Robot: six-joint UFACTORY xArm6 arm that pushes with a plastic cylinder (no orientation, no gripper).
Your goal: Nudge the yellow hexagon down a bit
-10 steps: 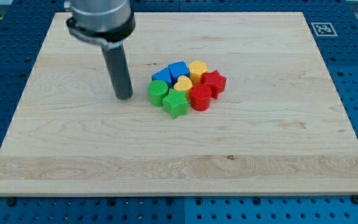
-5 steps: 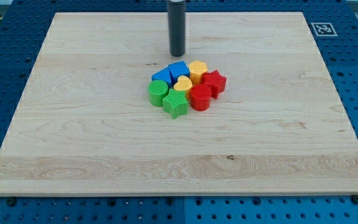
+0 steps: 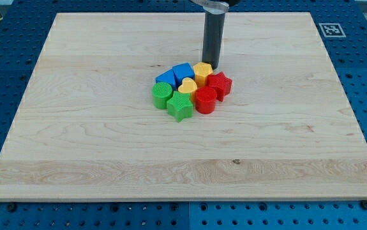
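The yellow hexagon (image 3: 202, 71) sits at the top of a tight cluster of blocks near the board's middle. My tip (image 3: 210, 66) stands just above and to the right of the hexagon, touching or almost touching its upper right edge. Around the hexagon are a blue cube (image 3: 182, 71), a blue block (image 3: 165, 78), a yellow heart (image 3: 187, 86), a red star (image 3: 219, 84), a red cylinder (image 3: 205, 100), a green cylinder (image 3: 162, 94) and a green star (image 3: 179, 107).
The wooden board (image 3: 74, 140) lies on a blue perforated table. A black and white marker (image 3: 330, 29) sits at the board's top right corner.
My rod swept from the left of the cluster up and across its top, and now stands at the yellow hexagon's upper right. The blocks have not visibly moved.
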